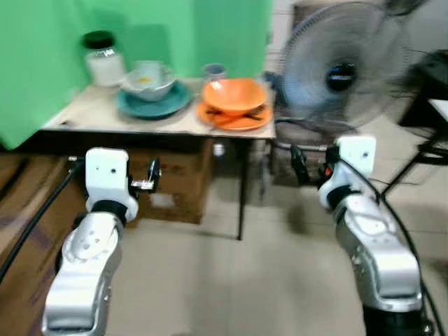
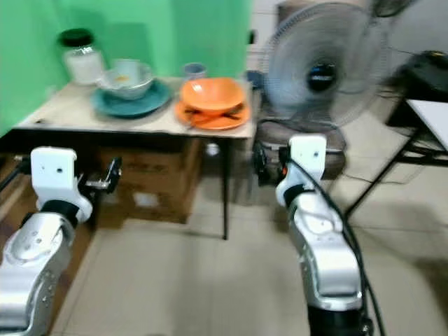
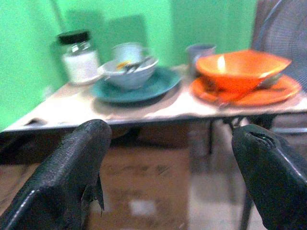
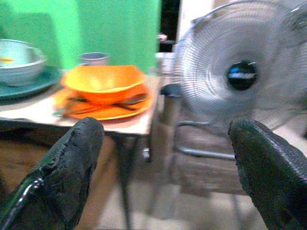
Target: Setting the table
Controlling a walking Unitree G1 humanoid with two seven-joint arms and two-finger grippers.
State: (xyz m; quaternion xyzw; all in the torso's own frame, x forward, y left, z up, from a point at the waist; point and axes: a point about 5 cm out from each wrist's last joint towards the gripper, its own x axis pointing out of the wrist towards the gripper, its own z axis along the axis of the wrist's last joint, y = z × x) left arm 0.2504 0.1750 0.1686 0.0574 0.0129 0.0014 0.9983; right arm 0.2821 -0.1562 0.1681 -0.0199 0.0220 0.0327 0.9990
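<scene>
While both arms are held short of the table (image 1: 98,115), the left gripper (image 3: 172,167) and right gripper (image 4: 168,167) are seen wide apart and empty. Ahead of the left sits the teal plate (image 3: 158,86); ahead of the right, the orange bowl (image 4: 103,81).

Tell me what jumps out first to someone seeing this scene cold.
The bright orange bowl on its matching orange plate at the near right corner of the small wooden table grabs the eye against the vivid green wall. Left of it sits a pale grey bowl on a teal plate. A big grey pedestal fan stands right of the table; the left gripper and right gripper are open, short of it.
</scene>
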